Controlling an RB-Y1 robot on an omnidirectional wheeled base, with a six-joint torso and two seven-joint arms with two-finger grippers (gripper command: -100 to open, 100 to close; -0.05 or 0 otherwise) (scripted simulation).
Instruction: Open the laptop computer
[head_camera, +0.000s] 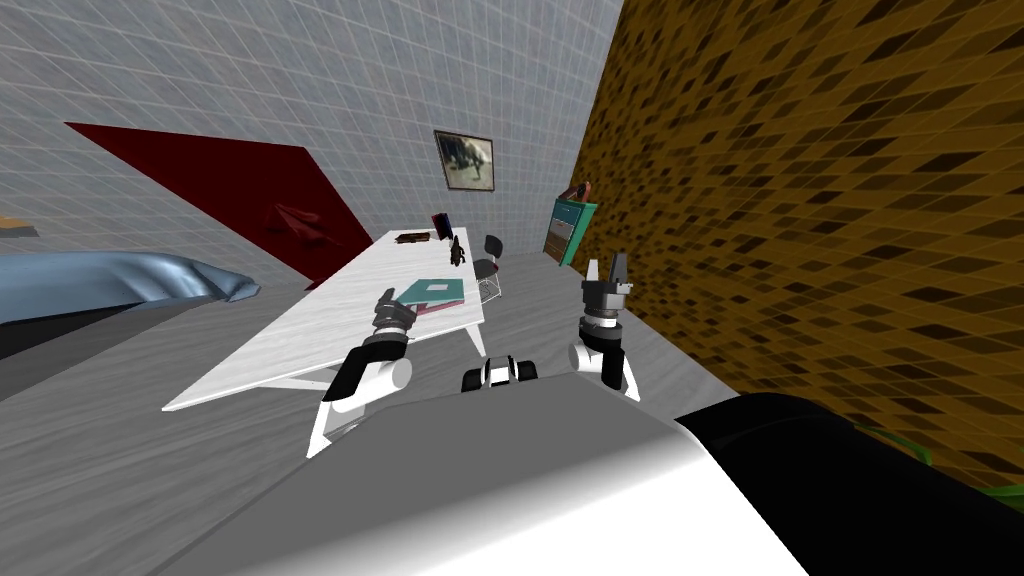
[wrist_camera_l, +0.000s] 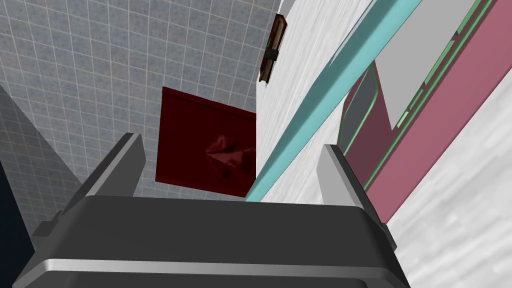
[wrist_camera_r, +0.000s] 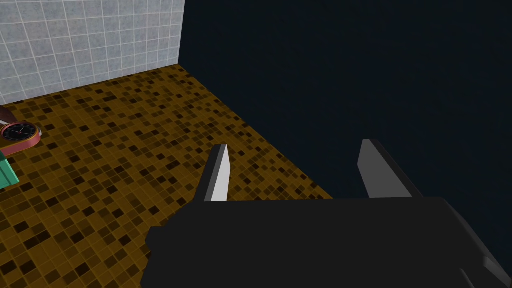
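Observation:
A long white table (head_camera: 330, 335) runs away from me. At its far end stands a thin dark slab with a red edge (head_camera: 442, 225). A flat brown item (head_camera: 412, 237) (wrist_camera_l: 272, 47) lies beside it. My left gripper (head_camera: 388, 300) (wrist_camera_l: 230, 145) hovers open over the table's near right part, right next to the teal and pink laptop, far short of the dark slab. My right gripper (head_camera: 607, 268) (wrist_camera_r: 295, 145) is raised to the right of the table, open and holding nothing.
A small dark figurine (head_camera: 457, 250) stands on the table past the laptop. A chair (head_camera: 489, 262) sits by the table's far right side, and a teal cabinet (head_camera: 570, 232) stands against the brown mosaic wall. A blue-grey cushion (head_camera: 120, 280) lies to the left.

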